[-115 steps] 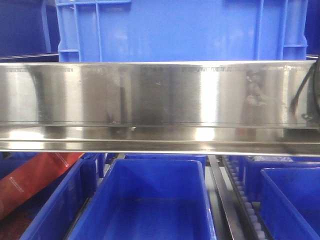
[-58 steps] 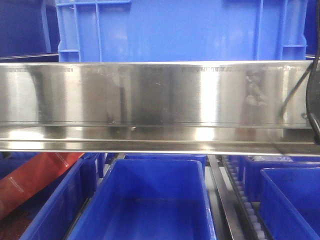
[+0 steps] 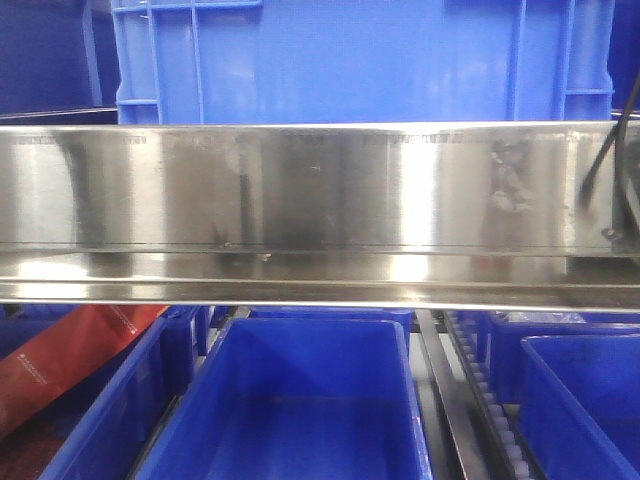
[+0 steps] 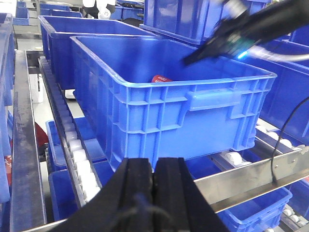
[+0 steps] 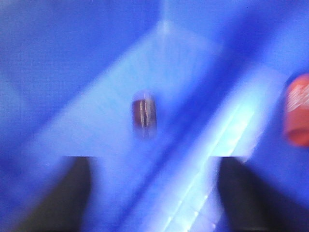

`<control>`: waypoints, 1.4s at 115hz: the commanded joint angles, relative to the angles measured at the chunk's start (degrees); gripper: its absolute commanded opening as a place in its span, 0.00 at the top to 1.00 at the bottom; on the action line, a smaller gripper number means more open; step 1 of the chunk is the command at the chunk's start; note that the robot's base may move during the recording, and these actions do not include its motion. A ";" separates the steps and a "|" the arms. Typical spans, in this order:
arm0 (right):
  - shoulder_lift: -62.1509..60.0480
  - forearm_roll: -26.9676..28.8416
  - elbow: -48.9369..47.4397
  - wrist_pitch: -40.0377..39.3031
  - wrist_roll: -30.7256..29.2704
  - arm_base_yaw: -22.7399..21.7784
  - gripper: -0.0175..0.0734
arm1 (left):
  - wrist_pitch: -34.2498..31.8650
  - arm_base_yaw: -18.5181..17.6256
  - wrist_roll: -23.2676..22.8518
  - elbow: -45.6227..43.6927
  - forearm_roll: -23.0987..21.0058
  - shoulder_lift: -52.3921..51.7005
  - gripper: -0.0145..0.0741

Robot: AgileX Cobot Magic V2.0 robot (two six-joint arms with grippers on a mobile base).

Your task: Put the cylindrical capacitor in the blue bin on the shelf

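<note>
The cylindrical capacitor is a small dark brown cylinder, blurred, lying on the floor of the blue bin. My right gripper hangs open above it, its fingers wide apart and empty. In the left wrist view my right arm reaches down over the blue bin, which stands on the shelf's roller tracks. My left gripper is shut on nothing, in front of and below that bin. The front view shows the shelf's rail and the bin's front wall.
A red object lies in the bin to the right of the capacitor and also shows as a red object over the rim. More blue bins fill the tier below. A black cable hangs at the rail's right end.
The black cable at the right end of the rail has swung slightly. Nothing else in the front view has moved.
</note>
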 commanded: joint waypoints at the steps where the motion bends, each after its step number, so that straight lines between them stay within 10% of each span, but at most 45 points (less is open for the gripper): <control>1: -4.65 0.35 0.04 0.49 -0.04 -0.16 0.79 | -1.10 -0.32 -0.53 0.05 0.22 -0.30 0.96; 14: -11.45 -0.29 4.55 -1.89 -0.04 -0.25 0.99 | -1.10 -0.32 -0.53 0.05 0.44 -0.30 0.96; 98: -63.72 -1.78 69.63 -35.58 0.32 -0.25 0.98 | -1.10 -0.32 -0.53 0.05 2.61 -0.30 0.96; 161: -72.23 -1.78 77.77 -37.50 0.32 -0.25 0.98 | -1.10 -0.32 -0.53 0.05 3.12 -0.30 0.96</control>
